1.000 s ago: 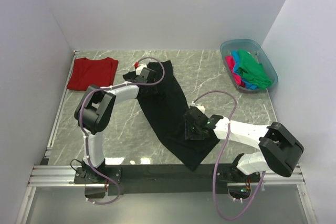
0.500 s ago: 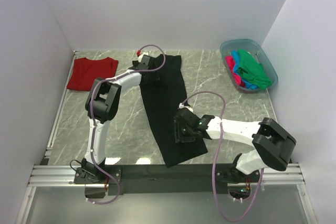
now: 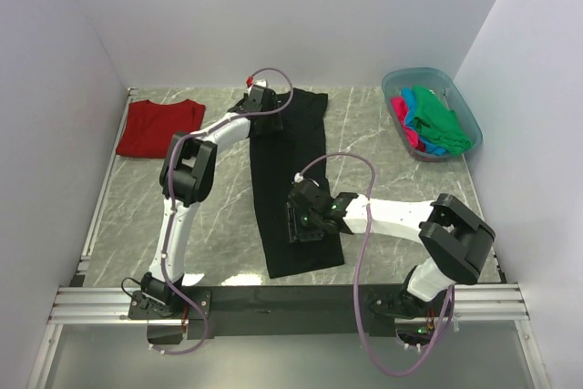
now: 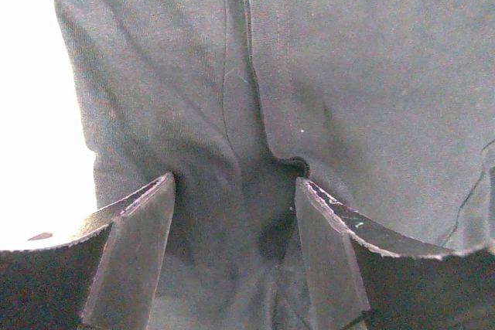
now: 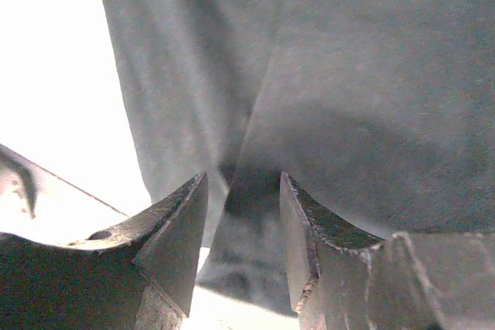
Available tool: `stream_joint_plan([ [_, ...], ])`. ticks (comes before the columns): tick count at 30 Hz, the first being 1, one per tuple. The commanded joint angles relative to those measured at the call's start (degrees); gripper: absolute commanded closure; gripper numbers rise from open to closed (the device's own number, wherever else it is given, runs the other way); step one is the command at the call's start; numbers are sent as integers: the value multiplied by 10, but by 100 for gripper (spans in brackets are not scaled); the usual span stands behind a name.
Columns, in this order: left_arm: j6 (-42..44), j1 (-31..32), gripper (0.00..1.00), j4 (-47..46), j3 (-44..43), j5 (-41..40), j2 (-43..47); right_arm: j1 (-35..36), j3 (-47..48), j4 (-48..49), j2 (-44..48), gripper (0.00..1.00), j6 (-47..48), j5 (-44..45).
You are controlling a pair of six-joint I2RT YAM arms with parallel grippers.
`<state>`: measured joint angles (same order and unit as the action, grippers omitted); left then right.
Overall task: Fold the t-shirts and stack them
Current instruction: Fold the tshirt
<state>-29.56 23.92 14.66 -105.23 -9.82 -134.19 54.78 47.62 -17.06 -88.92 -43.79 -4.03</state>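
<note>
The black t-shirt (image 3: 293,157) lies as a long narrow strip down the middle of the marble table (image 3: 383,148), from the back edge almost to the front. My left gripper (image 3: 263,105) is part open on its far left corner; in the left wrist view the gripper (image 4: 234,183) has a pucker of black cloth (image 4: 371,75) between its fingers. My right gripper (image 3: 299,222) is part open on the strip's lower part, and the right wrist view shows that gripper (image 5: 243,179) with a fold of the cloth (image 5: 371,75) between its fingers. A dark red t-shirt (image 3: 159,127) lies folded at the back left.
A translucent blue tub (image 3: 475,127) at the back right holds green (image 3: 439,114), pink (image 3: 405,127) and blue (image 3: 435,147) t-shirts. White walls close in the table on three sides. A black rail (image 3: 273,300) runs along the front edge.
Both grippers have swung the black t-shirt from a diagonal lie to nearly straight: the left end went right and back, the right end left toward the table's middle.
</note>
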Motion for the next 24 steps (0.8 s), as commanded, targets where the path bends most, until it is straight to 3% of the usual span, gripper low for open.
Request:
stream_joint_plan([
  [1, 15, -5, 31, 13, -46, 29, -33, 7, 29, 27, -1, 50, 12, -19],
  [6, 22, -5, 31, -7, -70, 27, -14, 10, 39, 5, 34, 50, 25, 20],
  [11, 35, 2, 29, -57, -27, -12, 102, 10, 25, -28, 100, 49, 36, 73],
  [17, 16, 24, 27, -95, 143, -61, 290, 11, -9, -67, 166, 45, 39, 127],
  [24, -80, 95, 27, -85, 445, -83, 471, 10, -73, -67, 204, 44, 12, 136],
])
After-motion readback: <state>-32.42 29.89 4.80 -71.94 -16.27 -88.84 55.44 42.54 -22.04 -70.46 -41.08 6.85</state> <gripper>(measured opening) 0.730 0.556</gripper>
